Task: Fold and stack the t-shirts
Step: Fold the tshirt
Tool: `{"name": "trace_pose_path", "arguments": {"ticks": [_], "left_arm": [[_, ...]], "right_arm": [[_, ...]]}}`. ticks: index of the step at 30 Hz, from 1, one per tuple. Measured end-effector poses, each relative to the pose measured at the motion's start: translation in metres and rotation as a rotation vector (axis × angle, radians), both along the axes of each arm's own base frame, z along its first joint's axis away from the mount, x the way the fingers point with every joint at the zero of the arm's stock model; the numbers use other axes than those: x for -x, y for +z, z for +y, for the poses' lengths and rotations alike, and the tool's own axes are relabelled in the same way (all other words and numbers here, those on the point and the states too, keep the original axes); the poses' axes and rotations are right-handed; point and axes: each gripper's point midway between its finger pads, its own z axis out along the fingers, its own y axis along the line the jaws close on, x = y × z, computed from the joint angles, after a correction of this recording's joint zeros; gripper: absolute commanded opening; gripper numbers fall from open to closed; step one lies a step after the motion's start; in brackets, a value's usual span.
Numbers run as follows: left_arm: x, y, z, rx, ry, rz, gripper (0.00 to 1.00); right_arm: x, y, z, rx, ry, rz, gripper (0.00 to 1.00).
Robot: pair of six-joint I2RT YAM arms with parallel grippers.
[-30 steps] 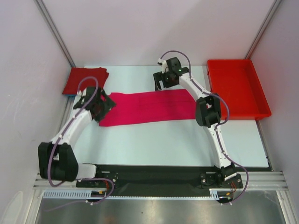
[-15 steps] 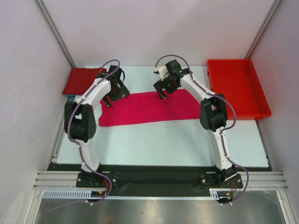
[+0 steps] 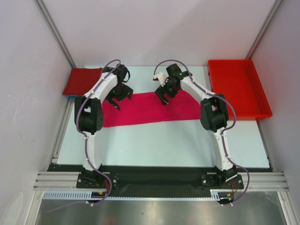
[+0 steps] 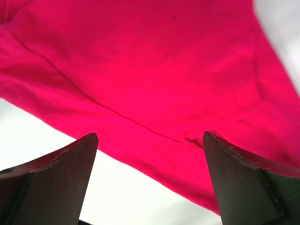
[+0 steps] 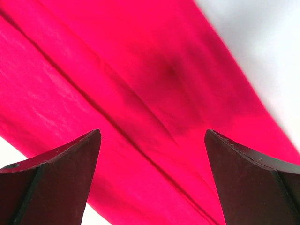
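Note:
A bright magenta-pink t-shirt [image 3: 150, 108] lies folded into a long strip across the middle of the table. A darker crimson t-shirt [image 3: 80, 80] lies folded at the far left corner. My left gripper [image 3: 117, 99] is open just above the pink shirt's far left edge; the left wrist view shows the cloth's edge [image 4: 154, 93] and bare table between its fingers. My right gripper [image 3: 164, 96] is open over the shirt's far edge near the middle; the right wrist view shows creased pink cloth [image 5: 140, 93] between its fingers. Neither holds anything.
A rigid red plastic tray [image 3: 238, 89] stands at the far right of the table. Grey walls close in the left, back and right sides. The black base rail [image 3: 154, 177] runs along the near edge.
My left arm swung from the shirt's left end up and right to its far left edge. My right gripper came down and nearer, from beyond the far edge onto it.

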Motion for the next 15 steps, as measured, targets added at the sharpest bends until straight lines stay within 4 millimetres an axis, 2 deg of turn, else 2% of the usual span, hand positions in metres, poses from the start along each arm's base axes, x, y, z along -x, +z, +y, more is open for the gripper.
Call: {"name": "trace_pose_path", "arguments": {"ticks": [9,15], "left_arm": [[0.012,-0.038,-0.001,-0.013,0.095,0.139,1.0],[0.007,-0.055,-0.002,-0.021,0.111,0.178,1.0]], "right_arm": [[0.017,-0.029,-0.008,0.032,0.025,0.057,1.0],[0.012,-0.042,-0.015,0.073,0.0,0.026,1.0]]}}
